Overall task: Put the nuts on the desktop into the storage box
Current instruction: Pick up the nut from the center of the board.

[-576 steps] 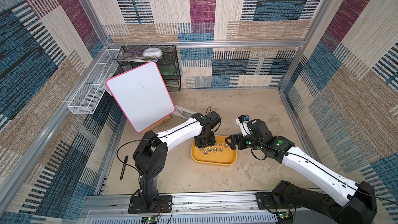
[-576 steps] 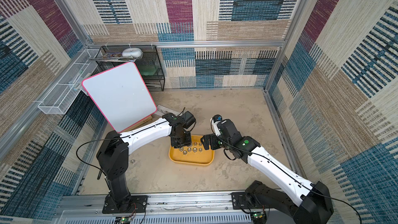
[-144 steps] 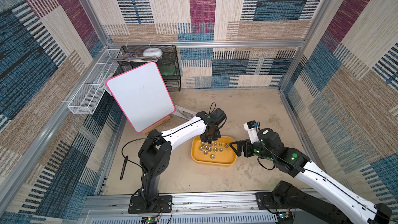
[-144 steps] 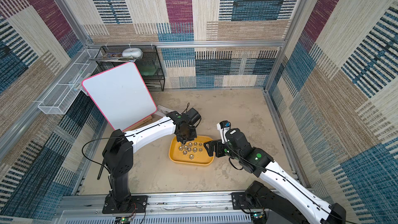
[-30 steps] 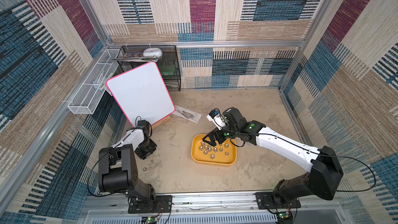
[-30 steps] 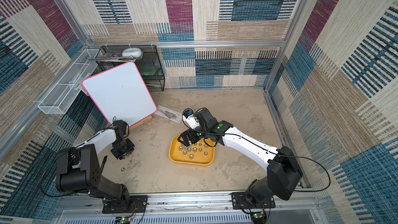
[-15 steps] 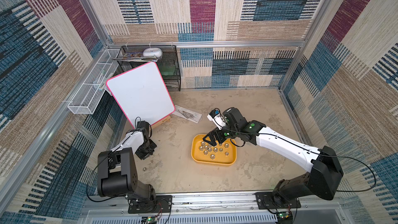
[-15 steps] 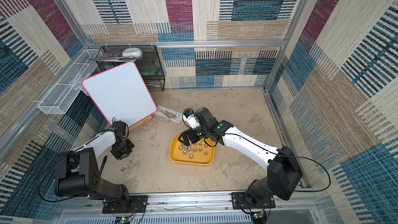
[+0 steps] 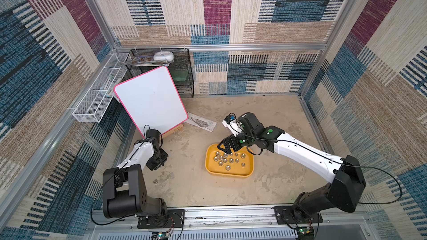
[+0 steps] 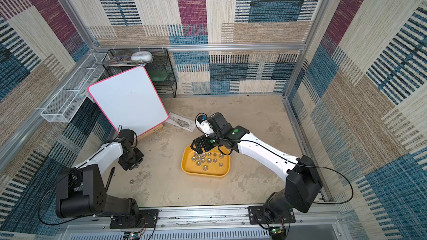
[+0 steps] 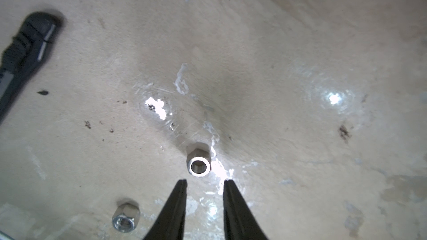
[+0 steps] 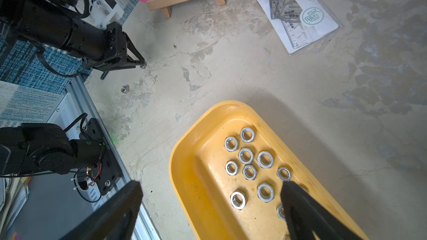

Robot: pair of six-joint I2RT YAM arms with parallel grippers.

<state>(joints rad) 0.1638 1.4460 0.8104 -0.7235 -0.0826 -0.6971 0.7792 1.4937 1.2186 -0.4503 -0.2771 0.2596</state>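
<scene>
On the stained beige surface, between woven patchwork walls, most nuts lie in the storage box, below your wide-open right tool. Your left tool is slightly open and empty, with one loose nut just ahead of its tips.

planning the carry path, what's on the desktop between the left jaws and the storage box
Only bare, stained desktop, as both top views show. One loose nut sits on it, well off that line.
</scene>
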